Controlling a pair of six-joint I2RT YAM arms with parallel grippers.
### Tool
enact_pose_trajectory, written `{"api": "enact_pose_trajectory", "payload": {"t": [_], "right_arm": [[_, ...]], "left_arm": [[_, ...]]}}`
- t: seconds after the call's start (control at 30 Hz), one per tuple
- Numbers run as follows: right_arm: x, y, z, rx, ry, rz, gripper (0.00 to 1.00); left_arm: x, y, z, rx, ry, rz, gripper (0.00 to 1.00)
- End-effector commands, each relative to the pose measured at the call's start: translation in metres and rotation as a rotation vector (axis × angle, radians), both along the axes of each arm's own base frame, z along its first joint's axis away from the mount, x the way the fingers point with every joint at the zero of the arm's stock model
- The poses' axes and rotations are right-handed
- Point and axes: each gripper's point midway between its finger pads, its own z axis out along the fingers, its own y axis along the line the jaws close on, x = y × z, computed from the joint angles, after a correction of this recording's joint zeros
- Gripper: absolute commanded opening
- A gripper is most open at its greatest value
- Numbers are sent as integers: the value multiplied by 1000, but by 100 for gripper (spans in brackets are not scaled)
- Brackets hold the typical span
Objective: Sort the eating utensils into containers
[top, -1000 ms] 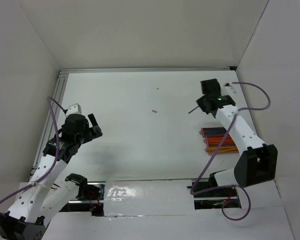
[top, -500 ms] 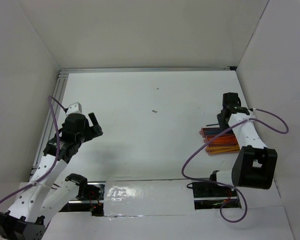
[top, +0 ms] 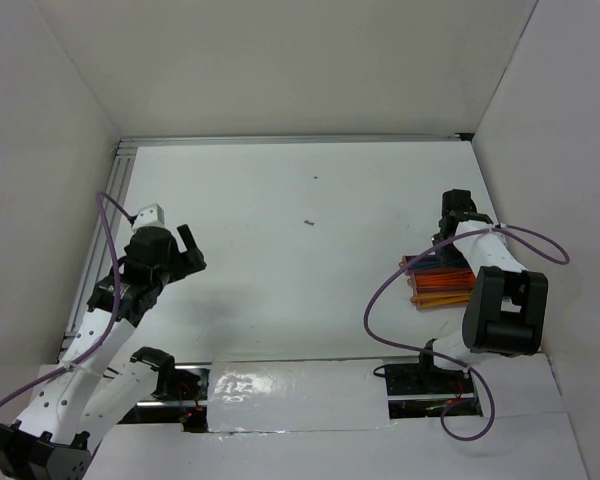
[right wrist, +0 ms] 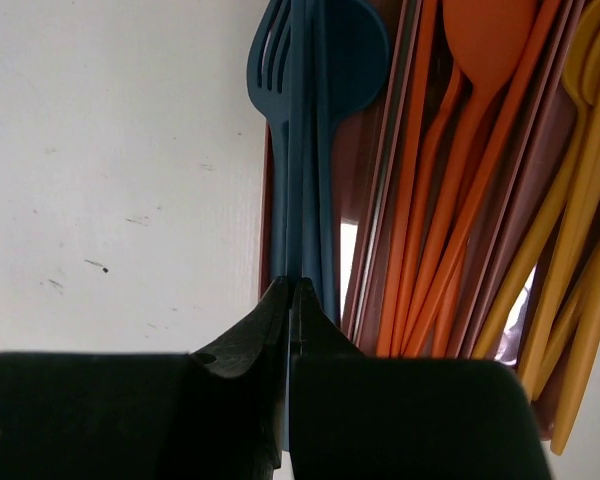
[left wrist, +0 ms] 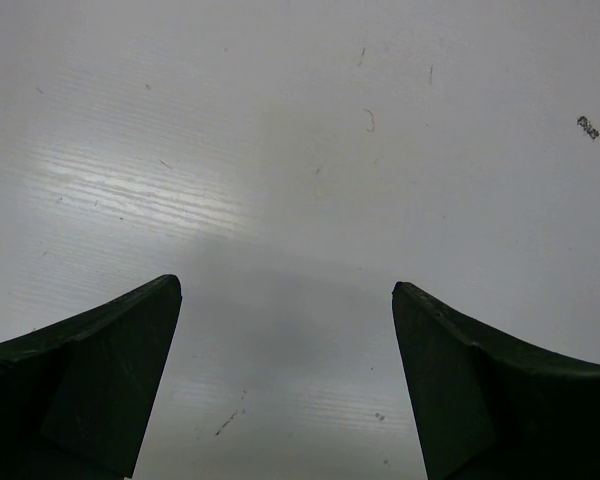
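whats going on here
The right gripper, jaws shut, seems to be lowering a blue utensil into the leftmost trough of the tray, beside a blue fork and a blue spoon. Orange spoons and yellow utensils lie in the neighbouring troughs. The left gripper hangs over the table with jaws open, holding nothing.

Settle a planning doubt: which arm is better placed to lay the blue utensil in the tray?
Right. The right fingers are shut on the blue utensil above the tray's blue trough; the left fingers stand open, far across the table.
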Motion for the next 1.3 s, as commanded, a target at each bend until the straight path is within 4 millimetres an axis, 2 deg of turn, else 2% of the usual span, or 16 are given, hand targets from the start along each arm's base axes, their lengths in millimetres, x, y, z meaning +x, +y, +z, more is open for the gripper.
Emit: {"api": "enact_pose_trajectory", "payload": {"t": [0.0,0.17,0.3,0.4,0.53,0.57,0.6,0.67,0.7,0.8,0.83,1.0,1.07,1.1,1.13,1.27], "right_arm": [[3,-3,-4,-23,-6,-28,0],[2,-3,-3,-26,-4,-22,0],[3,-3,0,-27,-14,-22,19],[3,-3,3,-30,-22,-18,23],[3,0,13,-15,-44,-9,41],[7,2,21,-9,-72,-2,57],[12,1,30,-18,-95,13,64],[17,6,50,-24,-141,50,76],[33,13,72,-65,-198,146,80],[45,31,118,-197,-255,349,100],[52,32,140,-232,-295,368,100],[58,77,190,-396,-399,737,100],[52,93,187,-437,-409,832,100],[46,98,195,-448,-451,865,100],[40,104,188,-453,-451,903,100],[23,114,196,-457,-556,939,100]], "left_arm": [[6,0,3,9,-32,-10,100],[6,-1,4,9,-34,-15,100],[6,0,4,8,-37,-13,100],[6,0,6,6,-46,-14,100],[5,-1,9,-2,-57,-15,100],[4,-1,10,-3,-62,-15,100],[5,-1,12,-4,-66,-15,100],[4,-3,10,-9,-61,-29,100],[4,-6,12,-17,-64,-47,100],[6,-15,16,-25,-75,-106,100],[4,-23,15,-36,-65,-159,100],[10,-60,39,-23,-154,-457,100],[13,-75,61,-26,-232,-563,100],[12,-77,63,-27,-236,-584,100],[14,-81,72,-23,-276,-609,100],[11,-87,83,-47,-342,-640,100]]}}
